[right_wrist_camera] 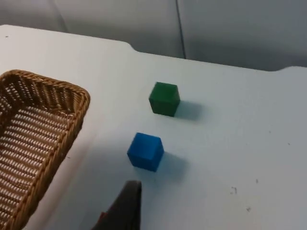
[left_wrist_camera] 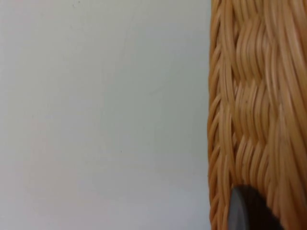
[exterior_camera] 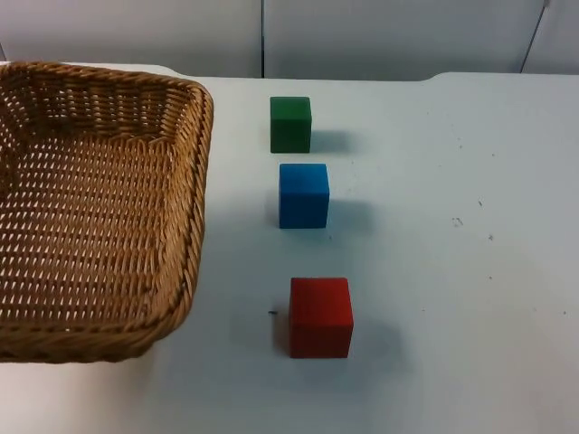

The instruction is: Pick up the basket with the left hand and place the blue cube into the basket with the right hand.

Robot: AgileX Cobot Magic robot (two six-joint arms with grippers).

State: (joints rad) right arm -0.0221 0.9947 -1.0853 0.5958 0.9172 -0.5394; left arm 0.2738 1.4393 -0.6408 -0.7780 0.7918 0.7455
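Observation:
The wicker basket (exterior_camera: pixel 99 208) looms large on the left of the top view and appears raised off the table. My left gripper (left_wrist_camera: pixel 249 211) is shut on its woven side wall (left_wrist_camera: pixel 254 110), with one black fingertip against the weave. The blue cube (exterior_camera: pixel 303 195) sits on the white table, the middle one of a row of three cubes to the basket's right. My right gripper (right_wrist_camera: pixel 153 225) hovers open short of the blue cube (right_wrist_camera: pixel 145 152), with one black fingertip (right_wrist_camera: pixel 128 203) pointing toward it and nothing held.
A green cube (exterior_camera: pixel 290 124) stands behind the blue one and a red cube (exterior_camera: pixel 320 316) in front of it. The grey partition wall (exterior_camera: pixel 362 36) closes the table's far edge. White table (exterior_camera: pixel 470 271) stretches out right of the cubes.

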